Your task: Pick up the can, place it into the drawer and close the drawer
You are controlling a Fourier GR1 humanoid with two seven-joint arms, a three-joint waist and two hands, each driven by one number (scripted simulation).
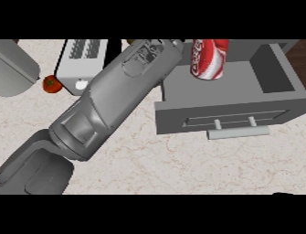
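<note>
Red cola can [208,59] upright above the open drawer [276,68] at 1 o'clock; left robot hand hidden beyond forearm [115,100], grip unknowable; I'd retract clear, then push handle [238,132] squarely.

The left forearm [115,96] stretches from the near left diagonally toward the far middle, its hand hidden at the top edge. The right arm just shows at the right edge and bottom-right corner.

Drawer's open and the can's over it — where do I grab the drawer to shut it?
Take the bar handle on the drawer's front panel, coming from the near, counter side. It lies horizontal and stands off the panel on two posts, and the can is behind it.
</note>
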